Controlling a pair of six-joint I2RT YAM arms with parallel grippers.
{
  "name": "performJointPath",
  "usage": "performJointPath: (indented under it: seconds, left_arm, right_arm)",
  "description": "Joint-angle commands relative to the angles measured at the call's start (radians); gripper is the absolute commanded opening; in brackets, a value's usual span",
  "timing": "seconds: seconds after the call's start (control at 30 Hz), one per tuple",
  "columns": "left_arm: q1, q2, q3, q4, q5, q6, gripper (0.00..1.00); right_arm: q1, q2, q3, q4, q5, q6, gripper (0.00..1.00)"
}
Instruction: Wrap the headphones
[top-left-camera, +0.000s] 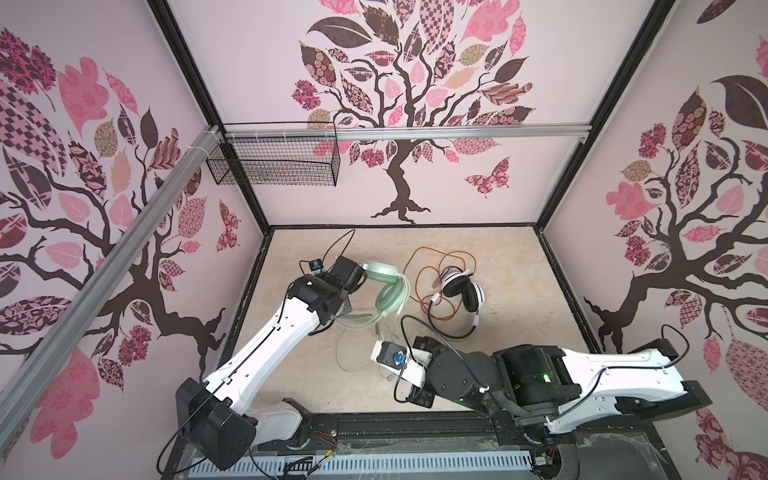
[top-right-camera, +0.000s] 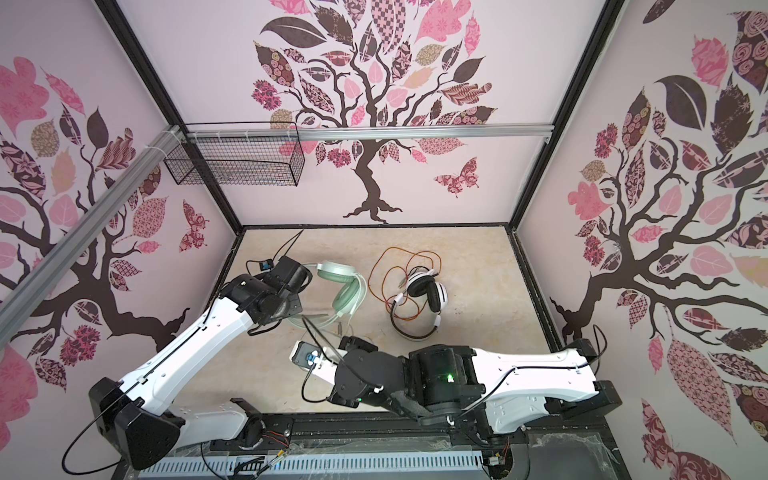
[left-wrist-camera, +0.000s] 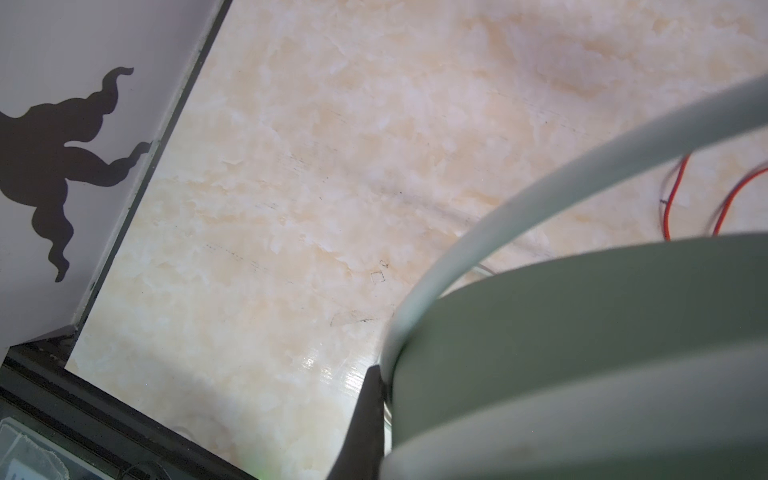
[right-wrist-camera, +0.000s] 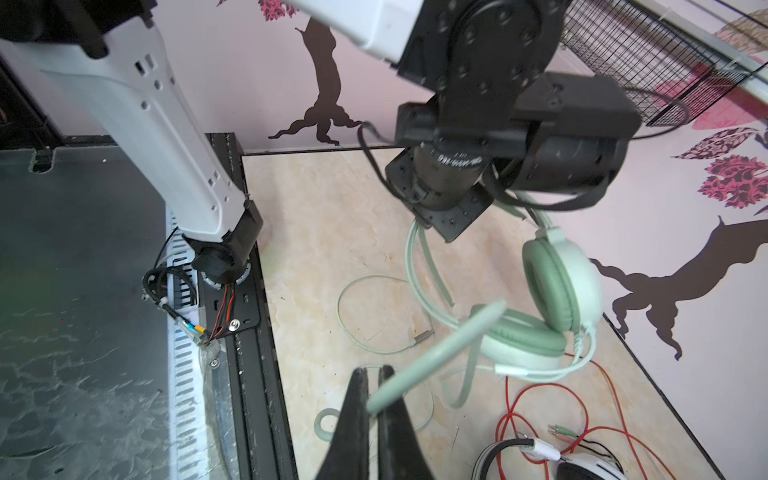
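Left tool (left-wrist-camera: 382, 395) was pinching the headband of the green pair (top-left-camera: 388, 297) from its 9 o'clock, left of the middle of the table (top-left-camera: 498, 270). Right tool (right-wrist-camera: 373, 386), at the green pair's 6 o'clock, was clamped on the pale cord (right-wrist-camera: 436, 353); the rest of the cord lay looped on the table. White pair (top-left-camera: 461, 291) lay at the green pair's 3 o'clock, apart from it, with its orange cord (top-left-camera: 419, 274) loose around it.

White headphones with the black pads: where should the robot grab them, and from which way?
On the white headphones, pinch the thin headband from straight above. It curves out low over the table toward the robot, slim enough to pinch, while the ear cups are fat and round. Mind the orange-red cord that seems looped through it.
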Motion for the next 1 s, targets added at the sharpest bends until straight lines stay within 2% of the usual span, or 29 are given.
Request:
performJointPath:
  seconds: [0.0,0.13,0.27,0.53,0.63,0.73,0.87,0.97]
  left_arm:
    - [-0.039,-0.017,-0.026,0.016,-0.036,-0.053,0.00]
    - [-0.095,-0.038,-0.045,0.022,-0.033,-0.013,0.00]
    - [-0.143,-0.070,-0.079,0.054,0.005,0.083,0.00]
    - [-0.150,-0.182,-0.183,0.166,0.221,0.248,0.00]
    - [-0.149,-0.230,-0.210,0.224,0.360,0.317,0.00]
    - [-0.149,-0.258,-0.226,0.264,0.495,0.371,0.00]
    - [-0.150,-0.257,-0.222,0.278,0.625,0.414,0.00]
    - [-0.150,-0.264,-0.226,0.273,0.646,0.417,0.00]
  right_arm:
    - [-0.063,-0.005,0.039,0.033,-0.092,-0.060,0.00]
    - [-0.153,-0.026,0.038,0.036,-0.169,-0.090,0.00]
    - [-0.297,-0.062,0.016,0.049,-0.273,-0.109,0.00]
    - [-0.529,-0.118,-0.009,0.045,-0.396,-0.130,0.00]
    - [-0.644,-0.120,0.000,0.019,-0.449,-0.108,0.00]
    - [-0.775,-0.126,-0.018,0.036,-0.574,-0.090,0.00]
    - [-0.804,-0.091,-0.023,0.040,-0.553,-0.117,0.00]
    - [-0.805,-0.058,-0.029,0.048,-0.519,-0.129,0.00]
